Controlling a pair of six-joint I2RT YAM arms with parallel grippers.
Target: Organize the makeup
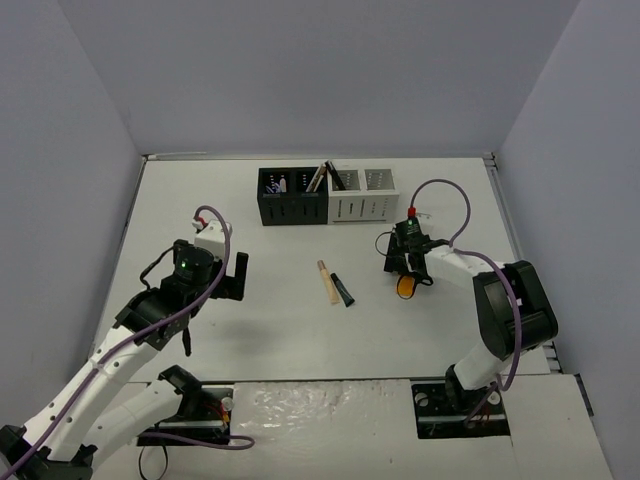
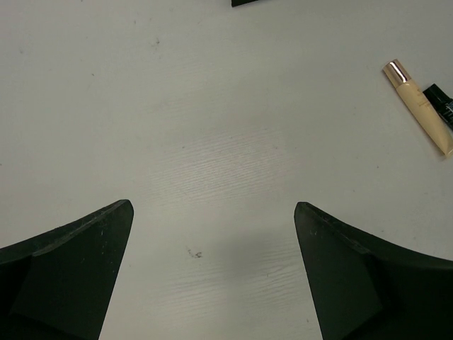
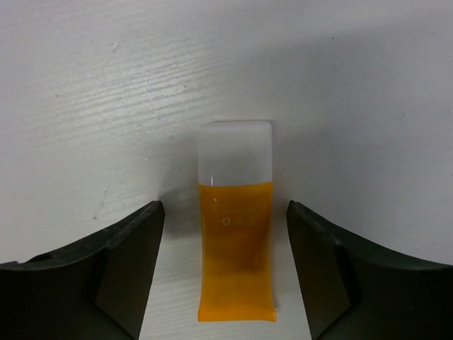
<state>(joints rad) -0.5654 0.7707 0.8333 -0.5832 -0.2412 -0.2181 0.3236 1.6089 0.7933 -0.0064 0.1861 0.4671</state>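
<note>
A flat orange tube point(image 3: 236, 255) with a frosted white cap lies on the white table, right of centre in the top view point(image 1: 405, 288). My right gripper point(image 3: 225, 212) is open and low over it, one finger on each side with a gap to the tube on both; it shows in the top view point(image 1: 407, 268). A tan tube point(image 1: 326, 281) and a small black tube point(image 1: 343, 290) lie side by side mid-table, also at the right edge of the left wrist view point(image 2: 417, 106). My left gripper point(image 2: 212, 209) is open and empty over bare table point(image 1: 232, 275).
A black slotted organizer point(image 1: 292, 197) and a white one point(image 1: 362, 195) stand side by side at the back. The black one holds lilac items, and pencils point(image 1: 320, 177) lean at the join of the two. Grey walls enclose the table on three sides.
</note>
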